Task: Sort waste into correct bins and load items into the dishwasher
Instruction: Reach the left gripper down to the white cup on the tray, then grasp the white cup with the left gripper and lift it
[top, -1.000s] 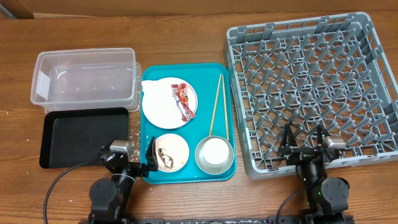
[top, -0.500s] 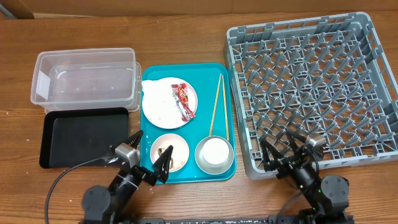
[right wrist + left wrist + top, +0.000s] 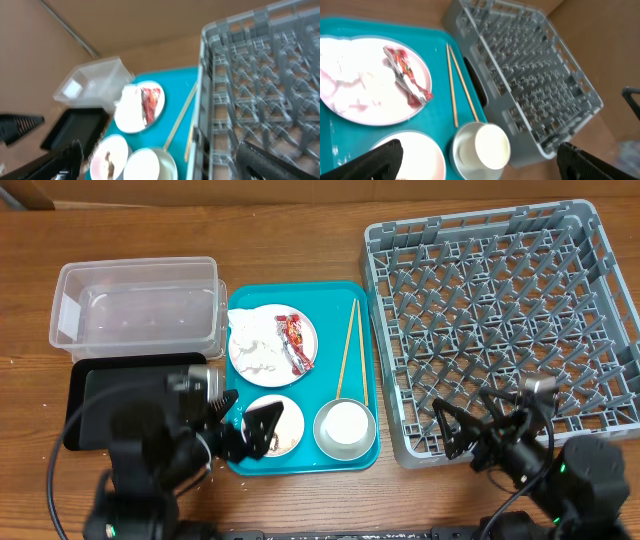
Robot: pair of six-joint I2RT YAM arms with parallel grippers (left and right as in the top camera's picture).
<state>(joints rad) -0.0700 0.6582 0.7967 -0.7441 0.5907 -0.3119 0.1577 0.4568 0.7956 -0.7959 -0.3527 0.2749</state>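
Left fingers (image 3: 375,161) spread wide above a smooth round pale-pink plate (image 3: 420,155), while right fingers (image 3: 275,160), equally wide, face a pegged grey plastic rack (image 3: 260,75).

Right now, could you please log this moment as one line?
left gripper: open, empty | right gripper: open, empty | dish rack: empty | snack wrapper: on white plate

**Black Arms, Silver Blocks, Ridged Fingers**

The left arm (image 3: 150,465) and right arm (image 3: 585,480) are showing matte black housings with rounded joints. Each is wearing a small silver-grey block (image 3: 195,380) near the wrist. Thin black cables (image 3: 52,485) are running off both. Fingers (image 3: 377,161) of the left gripper (image 3: 480,150) and right gripper (image 3: 159,150) are showing black, finely ridged surfaces.
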